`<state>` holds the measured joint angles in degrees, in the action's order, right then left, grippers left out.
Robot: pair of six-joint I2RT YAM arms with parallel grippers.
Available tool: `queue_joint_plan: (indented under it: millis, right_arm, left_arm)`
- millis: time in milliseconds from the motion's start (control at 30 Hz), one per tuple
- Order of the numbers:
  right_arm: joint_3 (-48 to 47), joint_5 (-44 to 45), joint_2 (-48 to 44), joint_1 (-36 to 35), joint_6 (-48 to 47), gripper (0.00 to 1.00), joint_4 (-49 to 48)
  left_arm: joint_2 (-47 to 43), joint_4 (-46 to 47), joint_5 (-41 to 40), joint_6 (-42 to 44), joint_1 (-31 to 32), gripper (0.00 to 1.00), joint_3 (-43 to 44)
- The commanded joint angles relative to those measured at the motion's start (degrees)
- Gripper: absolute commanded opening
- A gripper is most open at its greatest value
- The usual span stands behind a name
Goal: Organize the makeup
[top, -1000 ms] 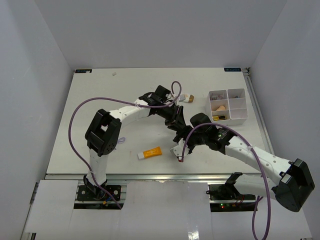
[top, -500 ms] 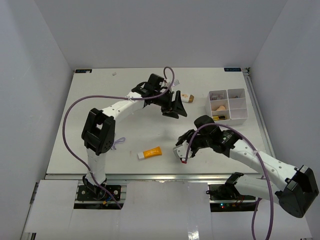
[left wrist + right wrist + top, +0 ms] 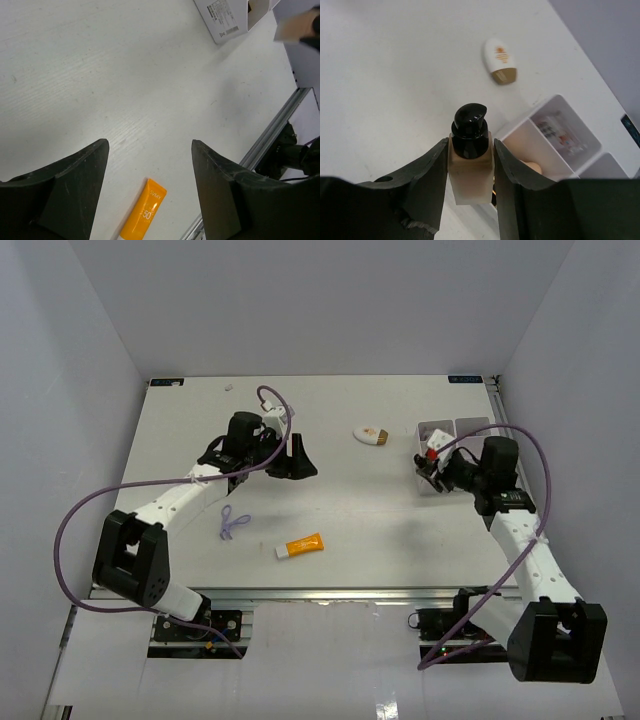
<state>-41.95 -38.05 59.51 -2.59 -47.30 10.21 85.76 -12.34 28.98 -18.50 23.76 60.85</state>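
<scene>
My right gripper [image 3: 432, 460] is shut on a beige bottle with a black pump cap [image 3: 470, 172] and holds it over the near left corner of the white tray [image 3: 470, 426]. The tray's compartments hold a beige sponge [image 3: 532, 165] and pink-printed packets [image 3: 560, 135]. The white oval compact [image 3: 371, 435] lies left of the tray. The orange tube [image 3: 302, 545] lies near the front edge; it shows between my left fingers in the left wrist view [image 3: 142, 212]. My left gripper [image 3: 296, 462] is open and empty above the table. A purple loop [image 3: 232, 523] lies at the left. The black-gold case and the brown lipstick are hidden.
The table's front rail [image 3: 320, 592] runs just beyond the orange tube. Grey walls close in the left, back and right sides. The left arm's purple cable [image 3: 90, 510] loops out over the table's left part.
My right gripper has swung from the table's front middle back to the tray, carrying the bottle. My left gripper has pulled away from the compact toward the left.
</scene>
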Motion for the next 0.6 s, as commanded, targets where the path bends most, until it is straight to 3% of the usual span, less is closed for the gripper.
queue_joint_plan:
  millis: [0, 133, 267, 400, 567]
  right_arm:
    - [2.11, -3.64, 0.12, 8.75, 27.25, 0.08, -28.09]
    - [3.64, 0.69, 3.05, 13.91, 40.61, 0.08, -43.41]
    - [3.48, 10.65, 8.25, 15.39, 46.81, 0.08, -51.24]
    - [1.04, 19.12, 12.96, 15.51, 51.18, 0.08, -54.08]
    - [-2.64, 21.64, 20.32, 16.04, 54.37, 0.08, -56.3]
  left_arm:
    - [-9.33, 8.73, -5.27, 3.8, 0.41, 0.78, -6.71]
    - [-13.01, 9.48, -7.44, 5.38, 0.41, 0.79, -10.1]
    - [-14.44, 9.61, -7.9, 5.82, 0.41, 0.79, -11.32]
    - [-14.79, 9.52, -7.6, 5.85, 0.41, 0.79, -11.28]
    - [-14.74, 9.52, -7.27, 5.67, 0.41, 0.79, -11.37]
